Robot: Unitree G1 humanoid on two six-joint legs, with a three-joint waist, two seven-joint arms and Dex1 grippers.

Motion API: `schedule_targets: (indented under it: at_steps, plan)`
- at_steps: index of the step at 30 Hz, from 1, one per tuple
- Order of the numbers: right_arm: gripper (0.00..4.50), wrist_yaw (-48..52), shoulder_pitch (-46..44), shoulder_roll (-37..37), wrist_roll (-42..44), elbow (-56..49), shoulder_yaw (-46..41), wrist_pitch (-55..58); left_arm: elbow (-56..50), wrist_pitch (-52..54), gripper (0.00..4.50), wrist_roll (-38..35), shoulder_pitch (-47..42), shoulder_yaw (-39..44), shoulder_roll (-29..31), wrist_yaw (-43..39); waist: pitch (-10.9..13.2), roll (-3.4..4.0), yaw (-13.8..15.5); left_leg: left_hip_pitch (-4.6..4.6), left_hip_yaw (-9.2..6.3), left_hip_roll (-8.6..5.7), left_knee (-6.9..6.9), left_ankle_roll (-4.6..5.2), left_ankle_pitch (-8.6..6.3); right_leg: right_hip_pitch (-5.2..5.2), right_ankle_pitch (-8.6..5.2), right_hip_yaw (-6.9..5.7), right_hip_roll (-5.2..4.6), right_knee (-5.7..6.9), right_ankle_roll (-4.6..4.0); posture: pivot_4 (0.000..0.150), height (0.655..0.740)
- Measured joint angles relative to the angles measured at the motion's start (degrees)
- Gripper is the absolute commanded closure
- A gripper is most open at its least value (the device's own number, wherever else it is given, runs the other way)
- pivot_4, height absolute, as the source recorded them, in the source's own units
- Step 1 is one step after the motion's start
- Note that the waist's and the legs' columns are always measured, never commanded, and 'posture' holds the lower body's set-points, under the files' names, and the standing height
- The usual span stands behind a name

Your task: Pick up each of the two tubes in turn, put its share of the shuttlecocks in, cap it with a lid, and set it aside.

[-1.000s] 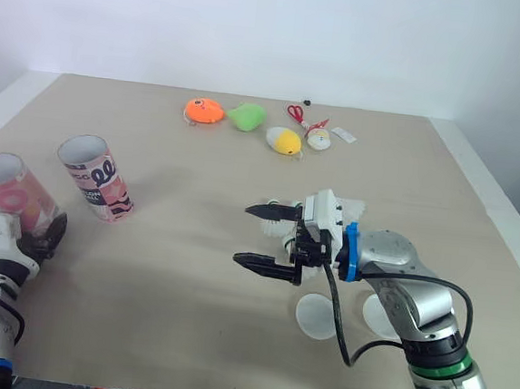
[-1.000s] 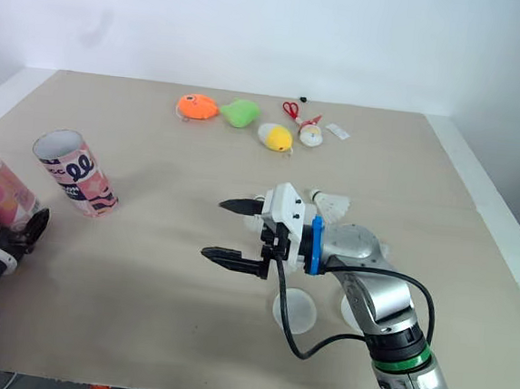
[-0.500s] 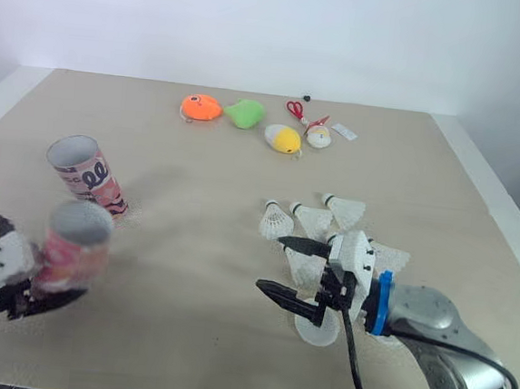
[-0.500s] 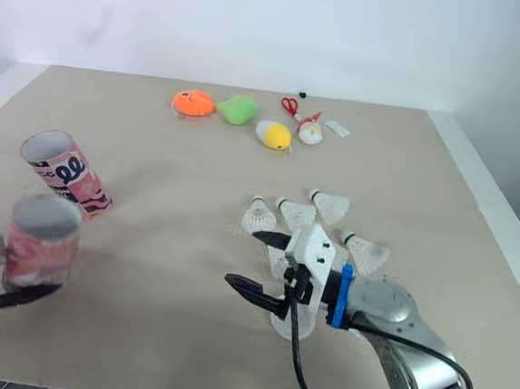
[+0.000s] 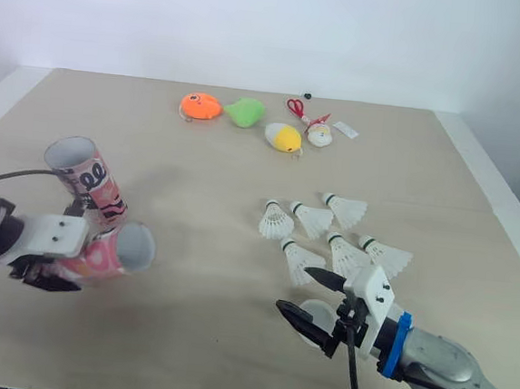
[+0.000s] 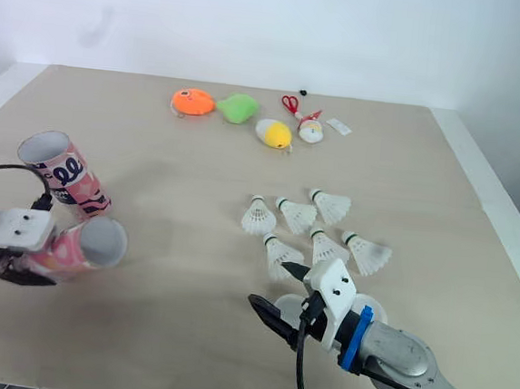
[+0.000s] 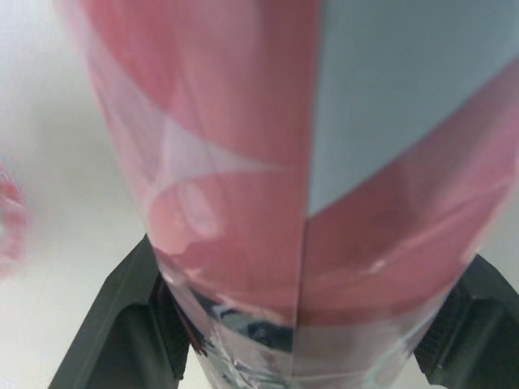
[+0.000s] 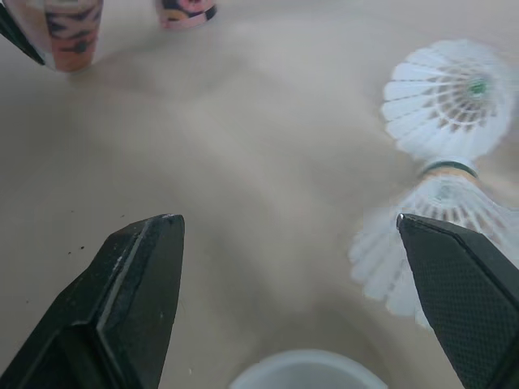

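A beige table [image 5: 195, 207] carries a row of odds and ends near its far edge, all well ahead of the right gripper [image 5: 294, 288]. The yellow egg-shaped toy [image 5: 285, 139] lies nearest that gripper, almost straight ahead, with a small white trinket with red trim [image 5: 319, 137] just to its right. Red-handled scissors [image 5: 297, 109] lie behind those two, with a small white tag [image 5: 344, 129] to their right and a tiny black object [image 5: 308, 97] farther back. The green toy [image 5: 246, 114] and orange toy [image 5: 201, 108] sit side by side, off to the gripper's left.
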Motion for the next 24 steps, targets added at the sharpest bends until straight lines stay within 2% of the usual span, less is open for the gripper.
schedule_targets:
  at_steps: [5, 15, 18, 20, 24]
  plan:
    - [0.0, -1.48, 2.26, 0.69, -2.75, 0.39, 1.03, -1.5, 2.05, 1.37, 1.53, 2.34, -6.14, -4.51, -1.21, -2.77, 0.0, 0.01, 0.02, 0.08, -0.02, -0.01, 0.09, 0.01, 0.01, 0.08, 0.03, 0.04, 0.0, 0.06, -0.01, 0.15, 0.74]
    - [0.0, -6.78, -4.83, 9.66, -9.1, 8.5, 9.16, -4.85, 2.69, 3.33, 1.53, 5.27, -10.64, -7.43, -3.67, -5.4, -0.04, 0.1, 0.06, 0.22, -0.03, -0.13, 0.24, 0.15, 0.1, 0.36, 0.1, 0.27, -0.01, 0.08, 0.1, 0.15, 0.74]
    - [0.85, -8.08, -5.28, 11.43, -9.69, 9.77, 9.25, -5.02, 2.42, 4.2, 1.59, 5.37, -10.55, -7.2, -3.98, -5.3, -0.06, 0.15, 0.09, 0.23, -0.08, -0.14, 0.24, 0.15, 0.09, 0.43, 0.07, 0.27, 0.0, 0.08, 0.13, 0.15, 0.74]
    - [1.72, -8.8, -5.68, 12.41, -10.07, 10.62, 9.28, -5.02, 1.89, 4.95, 1.59, 5.37, -10.27, -6.98, -4.21, -5.09, -0.07, 0.19, 0.09, 0.27, -0.09, -0.16, 0.24, 0.15, 0.09, 0.49, 0.07, 0.28, 0.0, 0.08, 0.14, 0.15, 0.74]
    - [3.83, -9.86, -6.51, 14.03, -10.47, 11.66, 9.29, -5.05, 0.88, 5.9, 1.59, 5.08, -8.46, -5.29, -4.3, -3.97, -0.06, 0.19, 0.08, 0.4, -0.11, -0.14, 0.24, 0.15, 0.09, 0.64, 0.08, 0.27, 0.0, 0.08, 0.12, 0.15, 0.74]
